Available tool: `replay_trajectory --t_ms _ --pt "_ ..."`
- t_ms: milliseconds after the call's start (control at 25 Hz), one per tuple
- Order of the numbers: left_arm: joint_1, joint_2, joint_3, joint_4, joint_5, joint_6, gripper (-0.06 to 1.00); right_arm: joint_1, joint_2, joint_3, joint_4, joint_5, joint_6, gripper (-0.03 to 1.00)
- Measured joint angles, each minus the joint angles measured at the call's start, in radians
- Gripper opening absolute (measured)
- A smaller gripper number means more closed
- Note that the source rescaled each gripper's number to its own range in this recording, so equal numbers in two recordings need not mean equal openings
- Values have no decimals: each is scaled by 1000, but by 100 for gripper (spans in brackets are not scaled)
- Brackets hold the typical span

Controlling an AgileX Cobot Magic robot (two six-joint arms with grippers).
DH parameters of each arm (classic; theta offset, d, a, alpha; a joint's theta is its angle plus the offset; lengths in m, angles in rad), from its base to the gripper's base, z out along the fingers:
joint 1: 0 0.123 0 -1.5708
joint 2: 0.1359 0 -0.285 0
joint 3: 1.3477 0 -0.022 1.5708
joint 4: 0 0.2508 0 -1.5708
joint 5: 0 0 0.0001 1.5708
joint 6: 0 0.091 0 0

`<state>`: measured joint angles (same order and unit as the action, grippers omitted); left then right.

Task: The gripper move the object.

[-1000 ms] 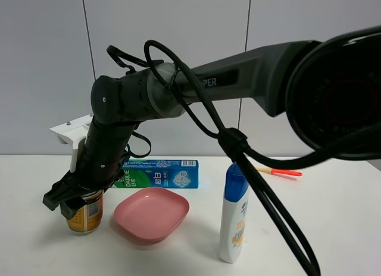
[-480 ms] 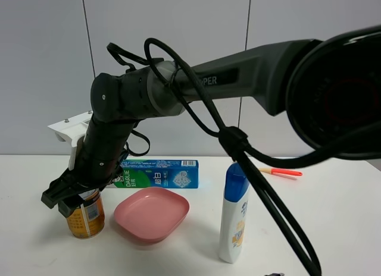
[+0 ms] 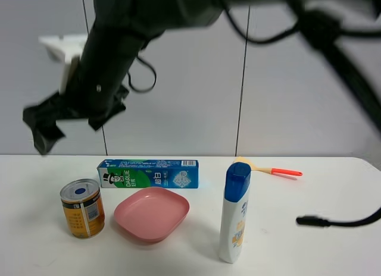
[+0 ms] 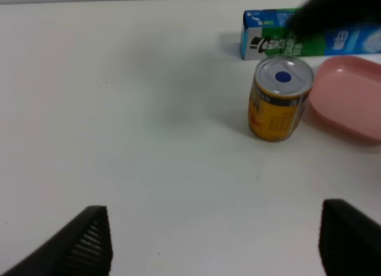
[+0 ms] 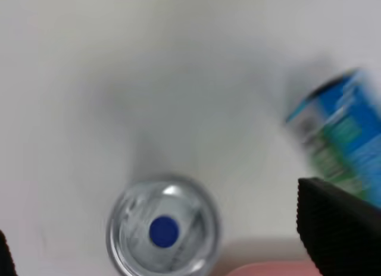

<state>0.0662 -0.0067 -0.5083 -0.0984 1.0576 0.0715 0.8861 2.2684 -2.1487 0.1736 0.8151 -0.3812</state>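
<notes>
Can (image 3: 83,207) stands upright, axis vertical, lower left of the high view, on white table (image 3: 333,252), just beside pink dish (image 3: 152,213), box (image 3: 149,173) behind it. Right gripper (image 3: 68,118) hangs well above at upper left, blurred, fingers spread, holding nothing; can lies straight below them. Left gripper (image 4: 217,240) also spread and empty, looks farther off. Grey wall behind.

Bare table (image 3: 36,252) lies open beside the can (image 3: 83,208); pink dish (image 3: 151,214) and toothpaste box (image 3: 149,173) crowd two sides.

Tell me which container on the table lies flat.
The blue-and-green toothpaste box, behind the pink dish; the yellow tin can and the white blue-capped bottle stand upright.
</notes>
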Motion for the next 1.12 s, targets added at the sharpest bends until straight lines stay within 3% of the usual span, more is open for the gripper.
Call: replay_trajectory --t_ms 480,600,720,880,1040,1120 --pt "0 0 0 0 0 0 100 8 -530 2 -234 249 15 89" --pt "0 0 0 0 0 0 100 8 -634 75 -303 271 35 88" --pt "0 0 0 0 0 0 100 8 -751 253 -374 221 57 88" --pt "0 0 0 0 0 0 100 8 -933 578 -393 84 133 88" --pt "0 0 0 0 0 0 100 8 -1112 880 -396 -38 313 88" --pt "0 0 0 0 0 0 100 6 -1191 1013 -396 -85 459 88"
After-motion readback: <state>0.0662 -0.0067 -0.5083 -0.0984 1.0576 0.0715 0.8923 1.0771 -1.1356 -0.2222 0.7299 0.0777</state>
